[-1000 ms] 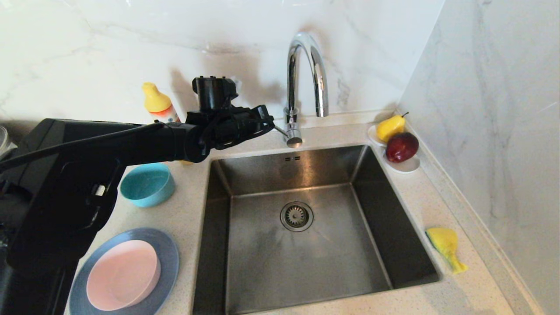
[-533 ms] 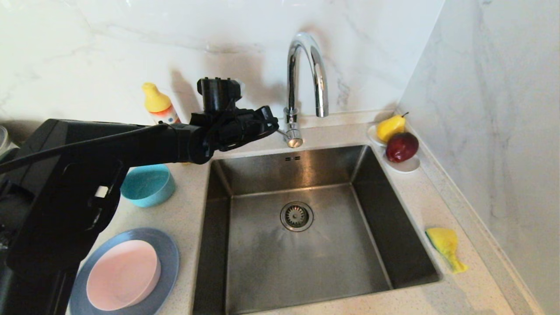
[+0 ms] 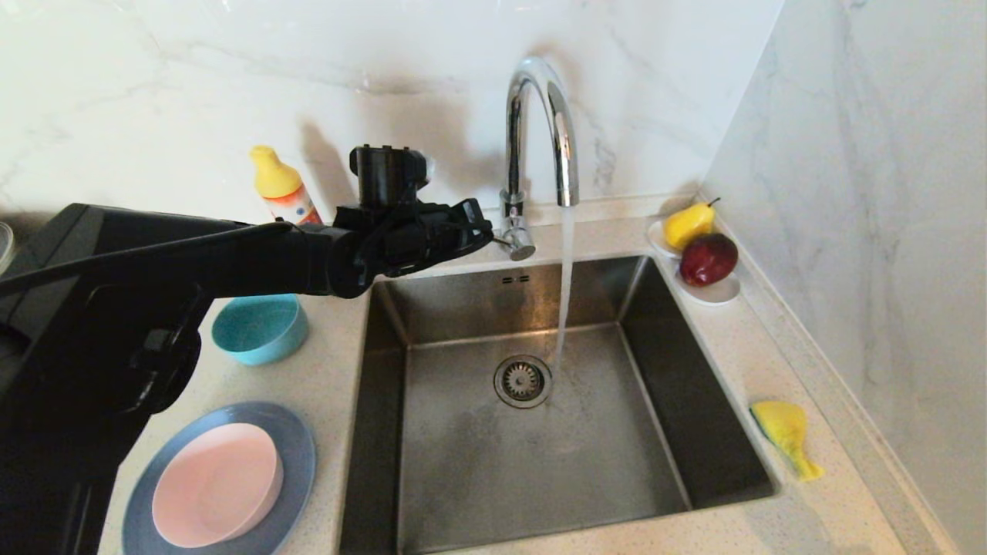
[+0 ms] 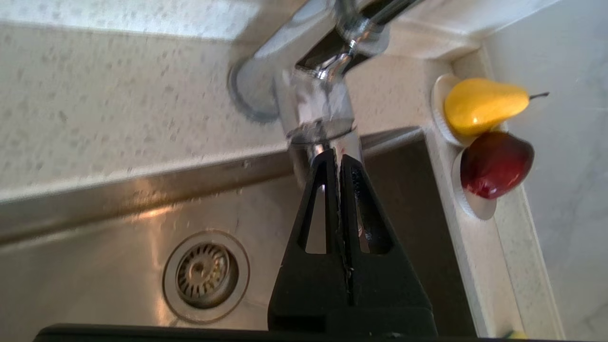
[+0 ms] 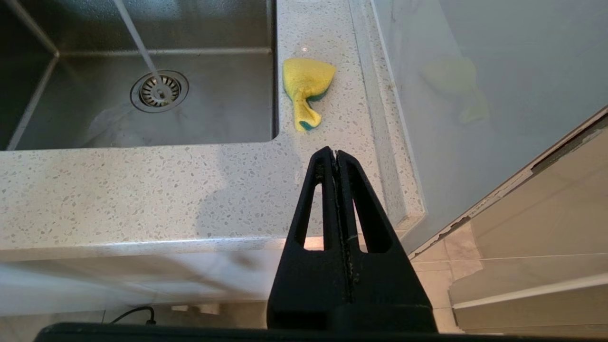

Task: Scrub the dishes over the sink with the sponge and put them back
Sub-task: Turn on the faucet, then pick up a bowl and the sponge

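Observation:
My left gripper [image 3: 484,230] is shut with nothing in it, its tips against the lever [image 3: 519,245] of the chrome tap [image 3: 540,100]; the left wrist view shows the closed tips [image 4: 336,159] touching the tap's handle [image 4: 318,109]. Water [image 3: 565,285] runs into the steel sink [image 3: 478,470] near the drain [image 3: 523,381]. Left of the sink, the pink bowl [image 3: 216,486] sits on the grey-blue plate [image 3: 299,447], with the teal bowl [image 3: 258,327] behind them. The yellow sponge [image 3: 785,432] [image 5: 306,83] lies on the counter right of the sink. My right gripper [image 5: 336,154] is shut and empty, out past the counter's front edge.
An orange bottle with a yellow cap [image 3: 281,189] stands against the back wall behind my left arm. A white saucer [image 3: 721,291] with a pear [image 3: 688,223] and an apple [image 3: 708,258] fills the back right corner. A marble wall runs close along the counter's right side.
Water now pours from the tap, which ran dry in the earlier frames. My left gripper stayed at the lever, shifting only slightly toward it. Dishes and sponge have not moved.

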